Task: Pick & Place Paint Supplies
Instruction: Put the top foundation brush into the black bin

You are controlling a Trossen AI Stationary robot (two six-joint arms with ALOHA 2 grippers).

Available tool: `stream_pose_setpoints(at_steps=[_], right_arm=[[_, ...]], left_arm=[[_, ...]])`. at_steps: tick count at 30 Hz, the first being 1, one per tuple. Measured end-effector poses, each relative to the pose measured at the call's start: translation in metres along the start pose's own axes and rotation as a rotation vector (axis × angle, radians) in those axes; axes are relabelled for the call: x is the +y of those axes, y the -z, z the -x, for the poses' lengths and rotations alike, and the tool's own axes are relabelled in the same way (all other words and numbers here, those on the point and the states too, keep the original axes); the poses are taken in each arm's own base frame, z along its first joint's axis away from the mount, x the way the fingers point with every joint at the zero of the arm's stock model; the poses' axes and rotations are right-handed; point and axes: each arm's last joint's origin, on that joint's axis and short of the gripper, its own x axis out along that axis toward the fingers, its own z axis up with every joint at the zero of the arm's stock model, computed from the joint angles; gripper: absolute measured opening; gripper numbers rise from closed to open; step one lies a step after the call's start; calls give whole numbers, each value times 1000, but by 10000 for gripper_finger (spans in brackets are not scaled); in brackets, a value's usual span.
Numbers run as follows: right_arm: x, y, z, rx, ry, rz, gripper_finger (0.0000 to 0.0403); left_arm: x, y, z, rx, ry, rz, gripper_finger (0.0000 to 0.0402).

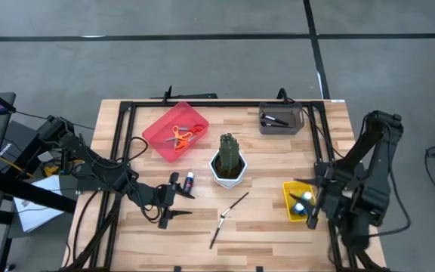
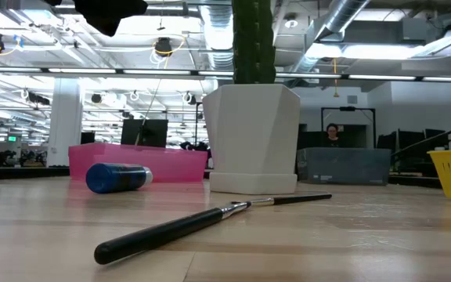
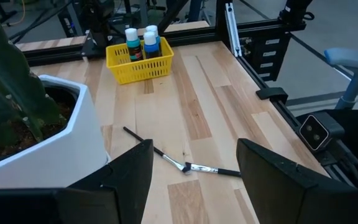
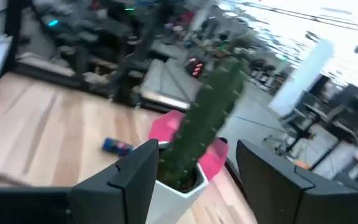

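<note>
Two thin dark paintbrushes (image 1: 235, 204) (image 1: 216, 233) lie flat on the wooden table, nearly end to end, in front of the cactus. A small blue paint bottle (image 1: 190, 180) lies on its side left of the white pot. Other blue bottles (image 3: 142, 42) stand in the yellow basket (image 1: 289, 202). Orange scissors (image 1: 180, 136) lie in the pink tray (image 1: 157, 128). My left gripper (image 1: 181, 198) hovers open beside the lying bottle, pointing toward the brushes (image 3: 185, 165). My right gripper (image 1: 310, 209) hangs open over the yellow basket, holding nothing.
A green cactus in a white pot (image 1: 229, 160) stands mid-table between the two arms. A grey bin (image 1: 281, 121) with dark items sits at the far right. A black frame (image 1: 123, 128) borders the table. Bare wood lies along the near edge.
</note>
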Motion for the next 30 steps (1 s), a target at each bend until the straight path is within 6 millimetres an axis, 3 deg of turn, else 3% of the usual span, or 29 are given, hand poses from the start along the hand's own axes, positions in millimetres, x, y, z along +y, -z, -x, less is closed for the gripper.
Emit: stream_pose_setpoints(at_steps=[4,10,23,30], right_arm=[[9,-24,2,23,-129,108,210],[20,-40,1,-30,-307,202,202],[18,-41,-18,2,-243,175,187],[17,-41,-21,9,-231,168,187]], left_arm=[[0,0,0,0,0,-1,225],[0,0,0,0,0,-2,225],[-2,1,-1,3,5,19,225],[-21,21,-13,97,47,12,225]])
